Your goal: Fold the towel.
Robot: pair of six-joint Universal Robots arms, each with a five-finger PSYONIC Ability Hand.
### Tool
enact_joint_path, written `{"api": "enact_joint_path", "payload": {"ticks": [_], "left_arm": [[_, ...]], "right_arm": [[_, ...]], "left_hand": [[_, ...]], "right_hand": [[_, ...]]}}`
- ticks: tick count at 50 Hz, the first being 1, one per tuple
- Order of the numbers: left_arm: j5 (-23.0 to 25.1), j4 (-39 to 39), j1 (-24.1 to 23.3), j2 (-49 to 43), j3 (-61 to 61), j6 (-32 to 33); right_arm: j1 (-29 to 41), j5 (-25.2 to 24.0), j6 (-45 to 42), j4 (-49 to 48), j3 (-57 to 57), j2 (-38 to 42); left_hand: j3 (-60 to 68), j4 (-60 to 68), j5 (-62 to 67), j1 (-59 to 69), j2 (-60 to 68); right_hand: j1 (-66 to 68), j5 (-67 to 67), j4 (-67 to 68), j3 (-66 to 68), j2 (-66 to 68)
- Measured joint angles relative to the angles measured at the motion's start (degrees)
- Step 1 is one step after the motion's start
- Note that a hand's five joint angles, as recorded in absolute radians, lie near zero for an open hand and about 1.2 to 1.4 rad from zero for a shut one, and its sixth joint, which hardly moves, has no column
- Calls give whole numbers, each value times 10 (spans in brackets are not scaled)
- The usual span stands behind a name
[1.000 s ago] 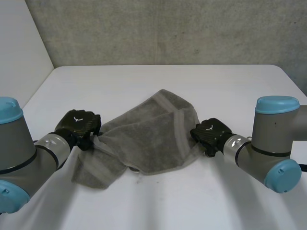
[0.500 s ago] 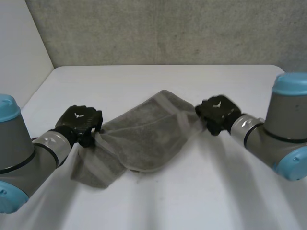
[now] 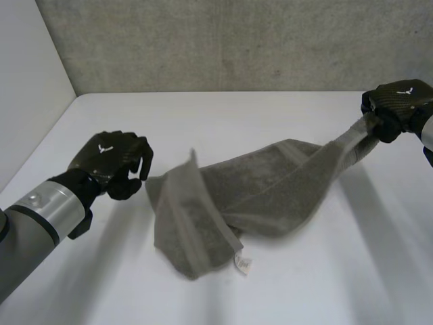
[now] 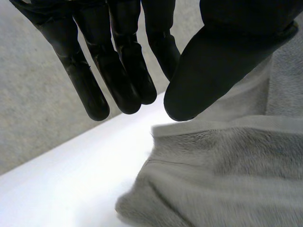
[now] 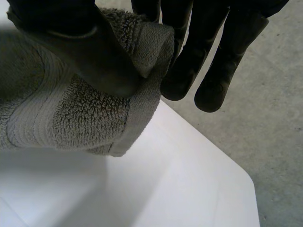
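Thumb and fingers of the right hand are pinching one corner of the towel. They are holding it raised, so the cloth is running in a drawn band down to the table, probably to spread it for folding. The left hand is hovering with curled fingers, grasping nothing, just beside the towel's crumpled far end, probably ready to take a corner.

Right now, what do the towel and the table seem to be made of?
Towel: grey terry cloth, probably cotton. The looped pile shows, with a flat woven band near the hem, and it drapes limply. Table: a smooth, even white top with no grain or seams. It may be laminate or painted board; the look does not tell which.
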Motion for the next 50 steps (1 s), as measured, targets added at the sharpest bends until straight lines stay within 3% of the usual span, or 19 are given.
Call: {"api": "enact_joint_path", "payload": {"ticks": [11,13,15,19,24,30,35,46,50], "left_arm": [[9,5,36,-59,37,1],[10,6,35,-71,49,2],[11,6,26,-82,59,3],[11,10,-33,-96,69,5],[11,14,-114,-112,76,19],[3,12,-200,-170,107,89],[-26,8,-245,-232,142,167],[-65,11,-255,-293,171,221],[-65,11,-255,-300,174,220]], "right_arm": [[9,13,-16,-4,-13,29],[12,19,-17,-4,-17,38],[17,25,-18,-4,-19,47],[25,37,-20,-6,-18,64],[29,43,-26,-9,-13,75],[28,43,-32,-10,-6,79],[28,42,-33,-15,4,79],[30,42,-34,-31,21,83],[30,42,-39,-34,24,88]], "left_hand": [[22,22,19,14,21],[-38,-33,-25,-29,-39],[-163,-165,-162,-160,-165],[-363,-364,-363,-361,-368],[-422,-424,-422,-416,-424],[-417,-418,-412,-413,-417],[-351,-351,-347,-346,-352],[-265,-270,-267,-261,-266],[-165,-165,-163,-159,-161]], "right_hand": [[0,0,0,0,0],[0,0,0,0,0],[0,0,0,0,0],[0,0,0,0,0],[0,0,0,0,0],[0,0,0,0,0],[0,0,0,0,0],[0,0,0,0,0],[0,0,0,0,0]]}}
